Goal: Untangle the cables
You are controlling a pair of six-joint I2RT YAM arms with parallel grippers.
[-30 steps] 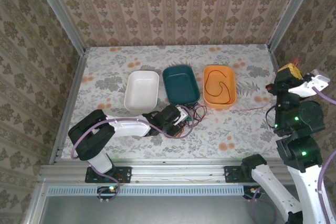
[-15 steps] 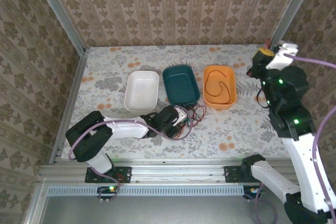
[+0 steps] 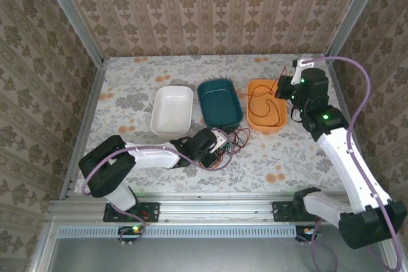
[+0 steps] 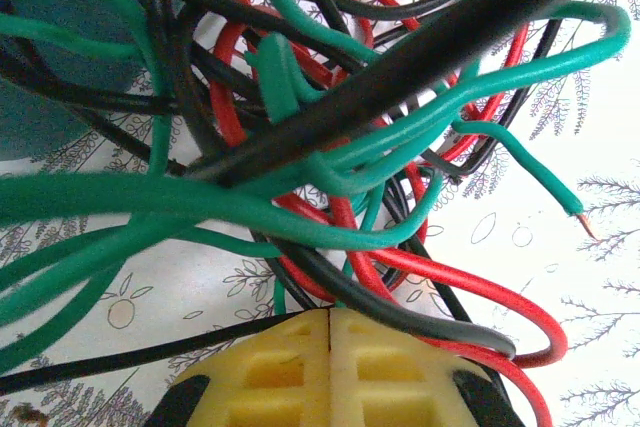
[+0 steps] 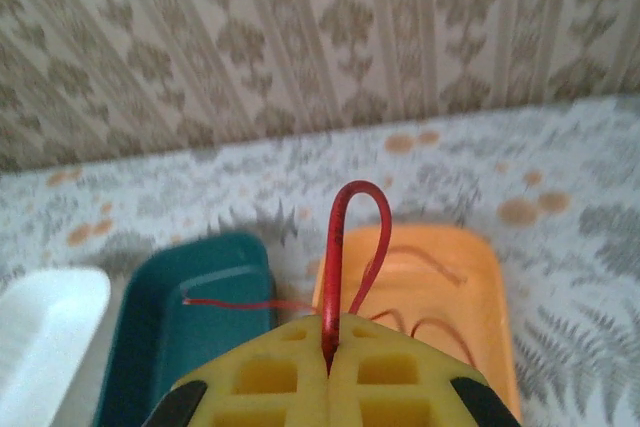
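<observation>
Red wire (image 5: 345, 247): clamped between right gripper's (image 5: 330, 342) fingers, over orange tray's (image 3: 255, 87) right rim. Green, black, red tangle (image 3: 234, 138): just off teal tray's (image 3: 210, 87) near edge, against left gripper's (image 4: 330, 325) closed fingers.

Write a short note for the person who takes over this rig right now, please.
Left tool: shut, at the tangle before the teal tray; what it pinches is unclear.
Right tool: shut on a red cable, above the orange tray.
Done: one cable loop lies in the orange tray.
Left to do: red, green and black cables in the tangle are not yet separated.
</observation>
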